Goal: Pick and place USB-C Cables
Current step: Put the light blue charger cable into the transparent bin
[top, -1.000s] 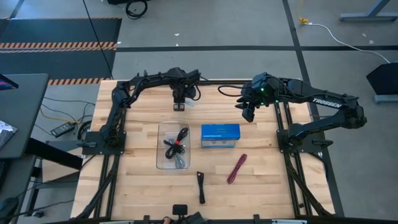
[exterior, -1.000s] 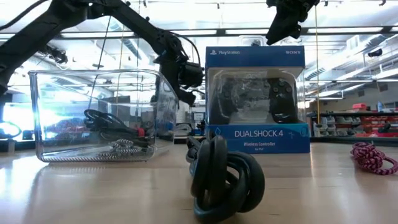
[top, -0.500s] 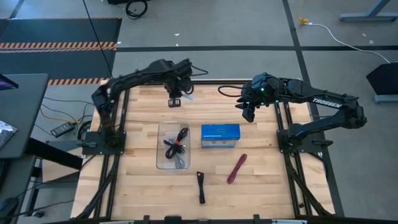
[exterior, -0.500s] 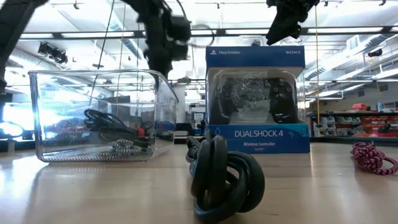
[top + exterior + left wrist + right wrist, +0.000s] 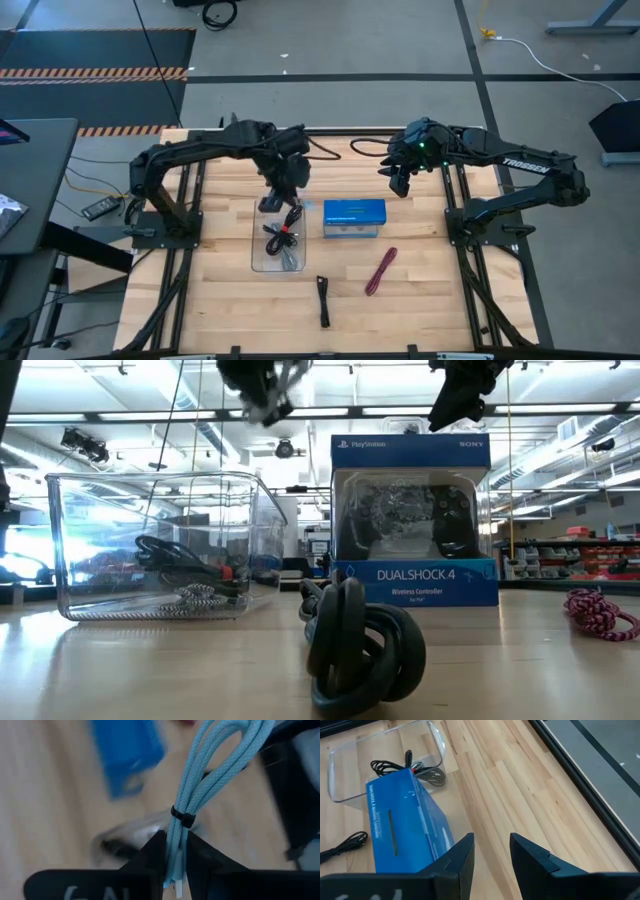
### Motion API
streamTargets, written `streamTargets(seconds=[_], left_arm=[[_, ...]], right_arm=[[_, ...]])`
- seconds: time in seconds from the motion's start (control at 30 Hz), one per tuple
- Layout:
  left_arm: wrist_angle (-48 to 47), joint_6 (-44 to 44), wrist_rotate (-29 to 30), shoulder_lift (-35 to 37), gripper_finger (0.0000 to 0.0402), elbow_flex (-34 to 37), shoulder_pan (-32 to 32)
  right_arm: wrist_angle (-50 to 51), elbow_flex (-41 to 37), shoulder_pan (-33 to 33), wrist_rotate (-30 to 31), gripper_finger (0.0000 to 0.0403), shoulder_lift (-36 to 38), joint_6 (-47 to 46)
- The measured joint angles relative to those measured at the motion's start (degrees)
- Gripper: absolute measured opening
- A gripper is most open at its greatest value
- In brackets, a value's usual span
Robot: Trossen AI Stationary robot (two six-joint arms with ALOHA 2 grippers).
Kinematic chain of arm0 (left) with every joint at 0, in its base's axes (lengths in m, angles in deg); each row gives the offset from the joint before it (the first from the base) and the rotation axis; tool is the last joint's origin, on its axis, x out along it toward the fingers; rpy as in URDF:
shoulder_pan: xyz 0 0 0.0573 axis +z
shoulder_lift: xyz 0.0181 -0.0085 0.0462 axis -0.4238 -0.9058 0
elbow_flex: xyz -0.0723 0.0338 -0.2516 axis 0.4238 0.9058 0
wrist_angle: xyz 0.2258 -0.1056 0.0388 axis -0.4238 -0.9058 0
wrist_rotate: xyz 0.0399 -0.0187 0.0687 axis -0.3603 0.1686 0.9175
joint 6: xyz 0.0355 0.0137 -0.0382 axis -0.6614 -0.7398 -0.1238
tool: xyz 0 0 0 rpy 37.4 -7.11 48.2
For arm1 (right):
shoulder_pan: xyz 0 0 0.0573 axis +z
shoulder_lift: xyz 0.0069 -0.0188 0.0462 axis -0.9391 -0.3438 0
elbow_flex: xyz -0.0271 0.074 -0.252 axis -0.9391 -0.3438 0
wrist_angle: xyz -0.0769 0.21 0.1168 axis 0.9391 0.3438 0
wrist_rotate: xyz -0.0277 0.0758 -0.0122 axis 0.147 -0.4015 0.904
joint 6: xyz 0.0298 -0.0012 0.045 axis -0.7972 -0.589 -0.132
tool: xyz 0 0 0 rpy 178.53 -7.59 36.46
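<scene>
Across the middle of the high view lies the wooden worktop (image 5: 420,290). At its centre stands the blue box (image 5: 354,218), with the clear tray (image 5: 258,238) just to its left and holding dark cables (image 5: 283,238). Over the tray's upper edge hangs the left tool (image 5: 272,203), pinched tight on the light blue cable (image 5: 200,785). Upper right of centre, the right tool (image 5: 400,182) hovers above the worktop, fingers narrowly parted and empty. Lower centre lies the black cable (image 5: 323,299), and just right of it the maroon-pink cable (image 5: 381,271).
</scene>
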Motion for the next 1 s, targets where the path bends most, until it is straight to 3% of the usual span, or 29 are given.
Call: streamTargets(seconds=[0.13, 0.33, 0.47, 0.6, 0.8, 1.0], left_arm=[[1.94, 2.22, -1.75, 1.37, 0.0059, -0.02, -1.01], [1.11, 5.30, 5.83, 1.41, 0.0063, 1.37, -1.99], [1.03, 7.69, 8.06, 1.34, 0.0053, 6.73, -2.35], [2.24, 10.06, 14.80, 1.32, 0.0059, 15.80, -2.36], [8.76, 13.83, 14.44, 1.27, 0.0065, 27.20, -3.69], [11.35, 16.93, 14.47, 1.27, 0.0071, 29.83, -5.70]], right_arm=[[0.19, 0.00, 1.17, -0.01, 0.0130, 0.00, -0.60], [0.74, 0.00, 4.02, 0.02, 0.0130, 0.00, -3.40], [0.74, 0.00, 6.73, 1.45, 0.0130, 0.00, -5.02], [0.75, 0.00, 9.71, 3.59, 0.0130, 0.00, -6.42], [0.74, 0.00, 13.61, 6.49, 0.0130, 0.00, -7.93], [0.74, 0.00, 15.48, 9.36, 0.0130, 0.00, -7.98]])
